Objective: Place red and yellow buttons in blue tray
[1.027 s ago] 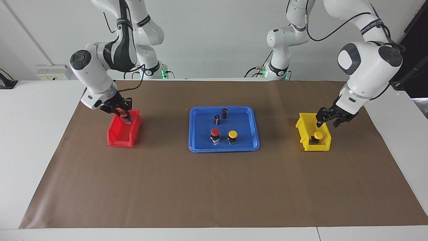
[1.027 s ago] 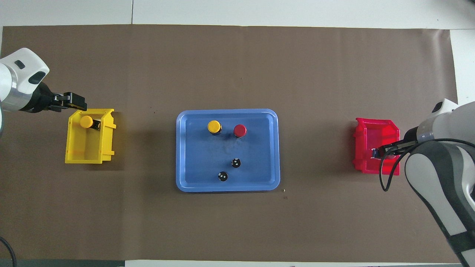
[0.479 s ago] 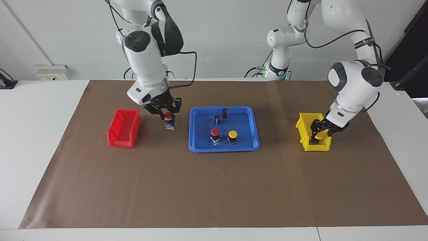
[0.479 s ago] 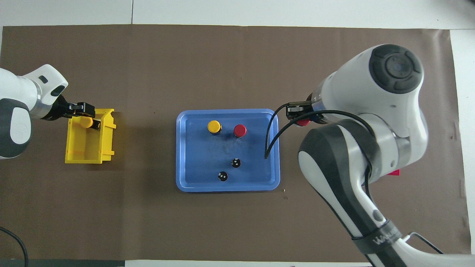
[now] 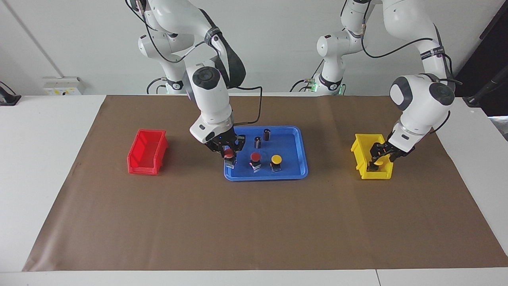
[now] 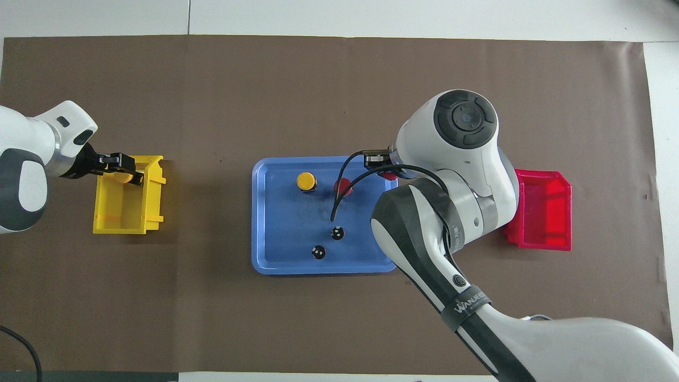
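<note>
The blue tray [image 5: 266, 176] [image 6: 260, 223] lies mid-table with one red button [image 5: 255, 157] and one yellow button [image 5: 276, 159] [image 6: 305, 181] standing in it. My right gripper [image 5: 229, 153] is shut on a second red button [image 5: 228, 152], held low over the tray's end toward the right arm; whether it touches the floor I cannot tell. The left gripper [image 5: 380, 155] [image 6: 127, 168] is coming down over the yellow bin [image 5: 361, 159], open, its fingers still above another yellow button [image 5: 379, 162].
Two dark capless cylinders [image 5: 266, 134] [image 5: 258, 142] stand in the tray, nearer to the robots than the buttons. The red bin [image 5: 147, 153] [image 6: 541, 212] sits toward the right arm's end. Brown paper covers the table.
My right gripper lifted the red button out of the red bin and carried it to over the tray. The left gripper came down over the yellow bin toward the yellow button.
</note>
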